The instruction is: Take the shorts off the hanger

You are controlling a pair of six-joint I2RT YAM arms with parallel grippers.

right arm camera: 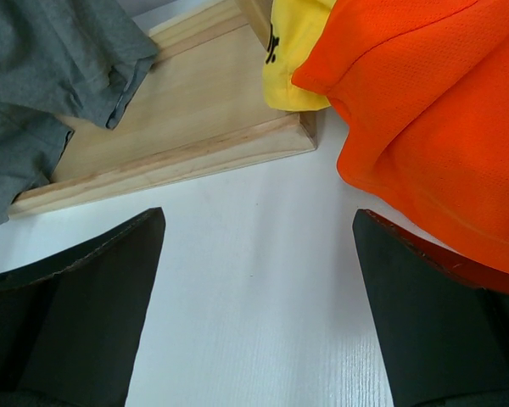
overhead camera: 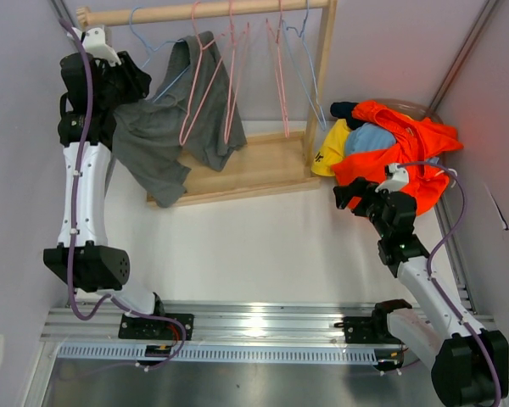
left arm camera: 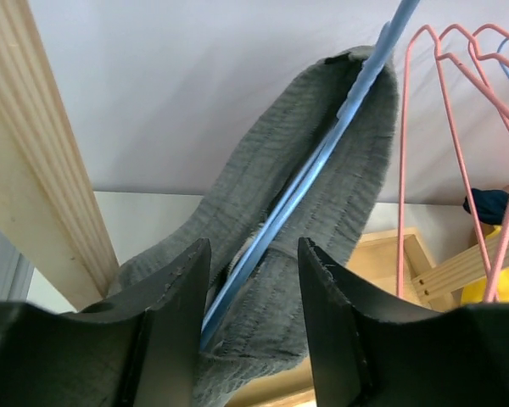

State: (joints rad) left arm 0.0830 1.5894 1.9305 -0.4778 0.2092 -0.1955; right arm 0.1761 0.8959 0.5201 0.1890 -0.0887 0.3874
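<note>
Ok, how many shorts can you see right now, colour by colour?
grey shorts: 1, draped on the blue hanger
orange shorts: 1, in the pile at right
yellow shorts: 1, same pile
light blue shorts: 1, same pile
dark navy shorts: 1, same pile
Total: 5

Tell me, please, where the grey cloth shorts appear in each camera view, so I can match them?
Top external: upper left of centre, the grey cloth shorts hang down onto the pale wooden rack.
Left wrist: centre, around a blue wire hanger.
Right wrist: top left corner.
Shared landmark: that rack, on the left edge in left wrist, upper middle in right wrist.
</note>
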